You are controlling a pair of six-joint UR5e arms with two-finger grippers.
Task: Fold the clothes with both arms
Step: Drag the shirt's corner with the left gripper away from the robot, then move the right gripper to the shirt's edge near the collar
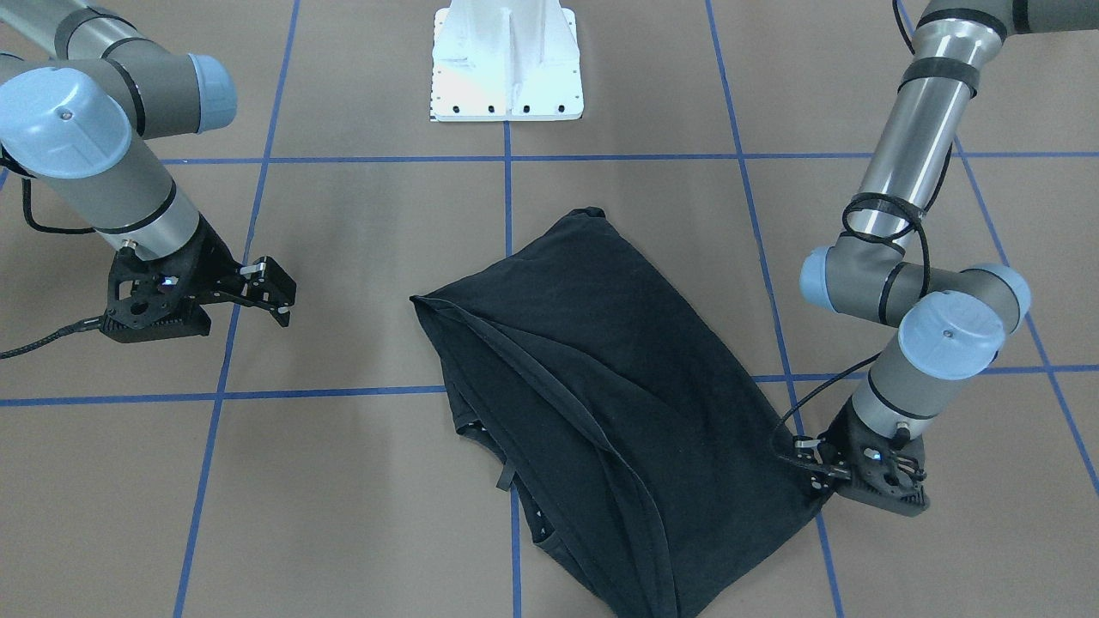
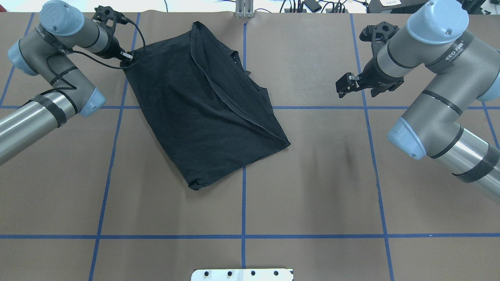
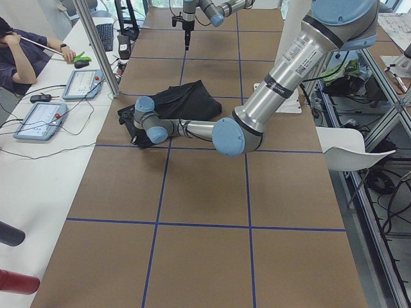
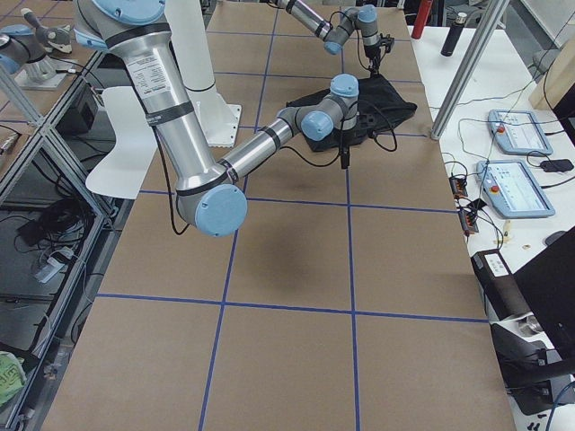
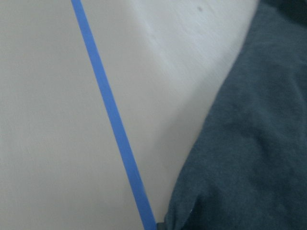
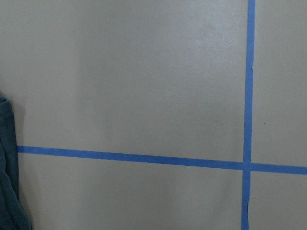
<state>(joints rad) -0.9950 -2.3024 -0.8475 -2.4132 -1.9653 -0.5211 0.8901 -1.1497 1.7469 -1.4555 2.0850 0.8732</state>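
Lying folded over itself on the counter (image 2: 312,187), the black T-shirt (image 2: 203,117) shows only plain fabric and sits toward the robot's left. Its far corner is pinched in the left claw (image 2: 127,58). The right claw (image 2: 343,86), fingers spread, hangs well apart from it.

Left gripper (image 1: 814,472) lay low, clamped on the shirt (image 1: 601,369) corner, right gripper (image 1: 279,300) hung well apart from the shirt, jaws parted.
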